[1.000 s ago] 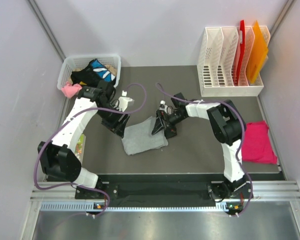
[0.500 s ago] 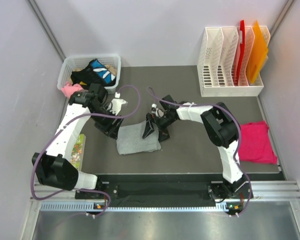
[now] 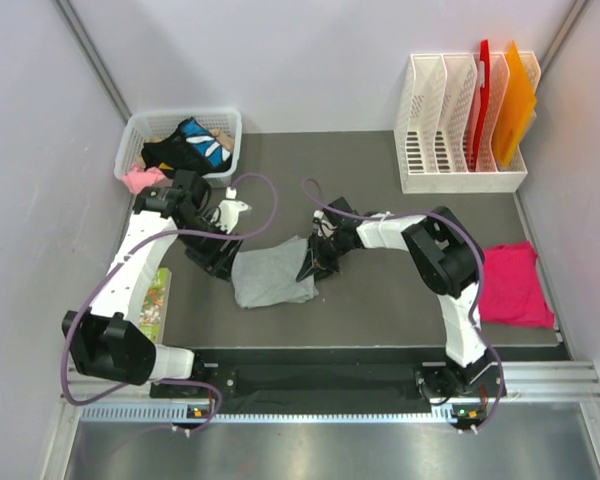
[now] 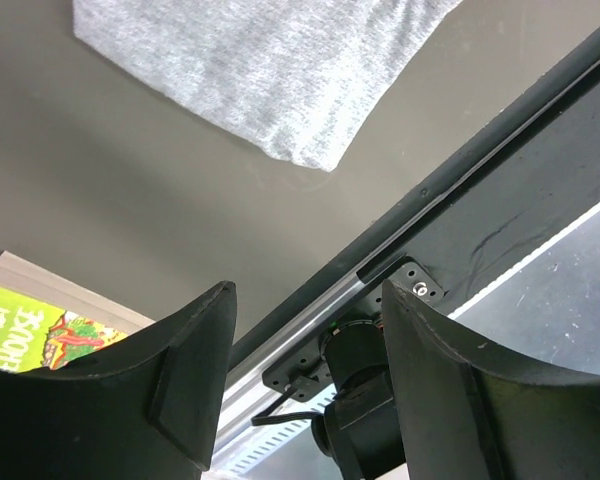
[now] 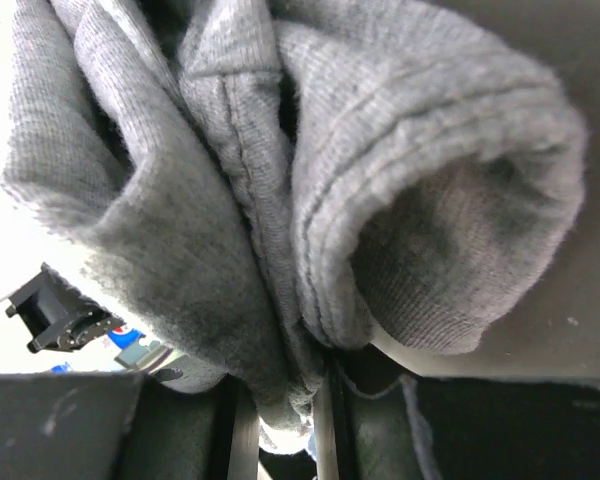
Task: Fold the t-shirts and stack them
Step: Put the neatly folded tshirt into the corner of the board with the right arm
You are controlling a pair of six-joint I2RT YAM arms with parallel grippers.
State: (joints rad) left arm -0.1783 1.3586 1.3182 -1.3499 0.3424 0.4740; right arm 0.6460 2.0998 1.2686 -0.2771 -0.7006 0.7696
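Right arm reaches low across the dark mat, elbow bent. The right gripper pinches a thick bunched fold of the soft heather-grey t-shirt, fingertips mostly buried in cloth. Left gripper hangs w/ jaws spread, just beside the shirt's left edge. Magenta t-shirt lies folded far right.

The top camera looks down from above and behind the arms, far enough off to hold the whole table, with the bases at the bottom. The left wrist camera looks past its own fingers, with the grey t-shirt along the frame's upper edge. The right wrist camera sits close against the same shirt, which fills its frame. The top view shows it at centre.
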